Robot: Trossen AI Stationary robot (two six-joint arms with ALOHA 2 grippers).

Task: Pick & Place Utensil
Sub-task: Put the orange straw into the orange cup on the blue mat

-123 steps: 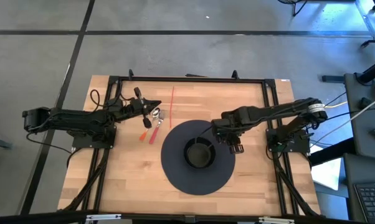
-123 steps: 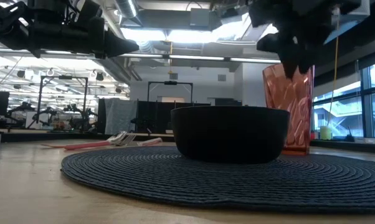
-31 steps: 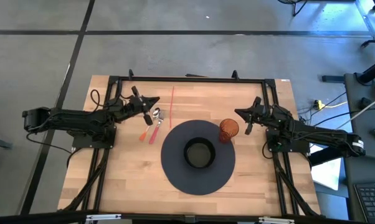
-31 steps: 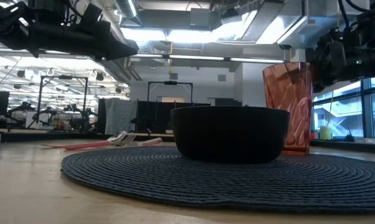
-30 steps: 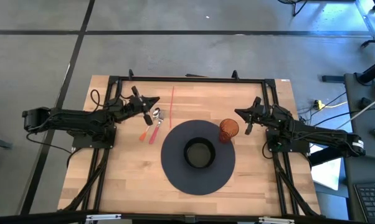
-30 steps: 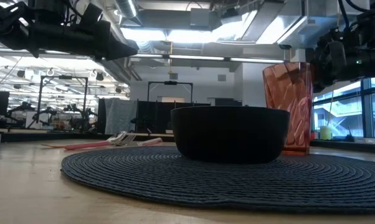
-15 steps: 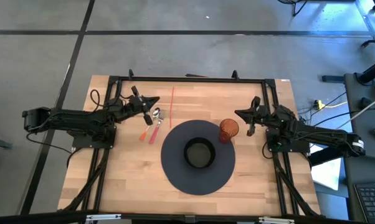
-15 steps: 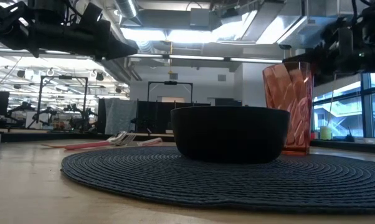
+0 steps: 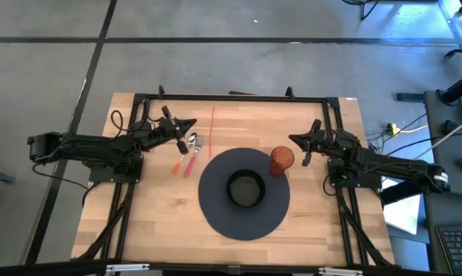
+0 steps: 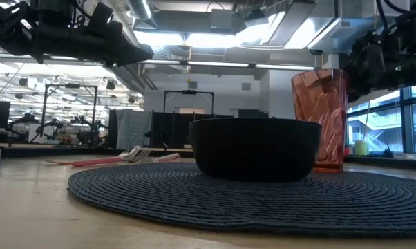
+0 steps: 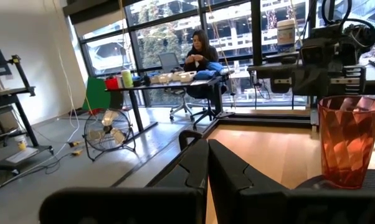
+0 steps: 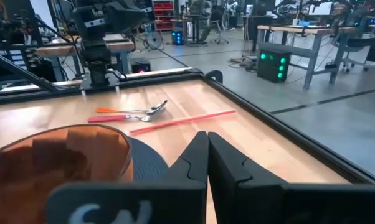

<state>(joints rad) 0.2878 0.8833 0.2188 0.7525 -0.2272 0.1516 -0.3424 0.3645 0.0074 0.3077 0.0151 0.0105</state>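
We see the left pincer (image 9: 188, 125) clenched, empty, hovering just beside the spoon and fork on the surface (image 9: 162, 222). Right pincer (image 9: 299, 141) clenched near the cup (image 9: 282, 161); a careless sweep could topple it.

1 orange-red faceted tumbler (image 9: 282, 160) stands upright just in front of the right gripper (image 9: 293, 139), on the edge of the round dark woven mat (image 9: 216, 208). A black bowl (image 9: 245, 188) sits mid-mat. 1 thin red straw (image 9: 212, 130) lies beyond the left gripper (image 9: 193, 123). Past the table: a floor fan (image 11: 108, 130), a seated person (image 11: 199, 53).
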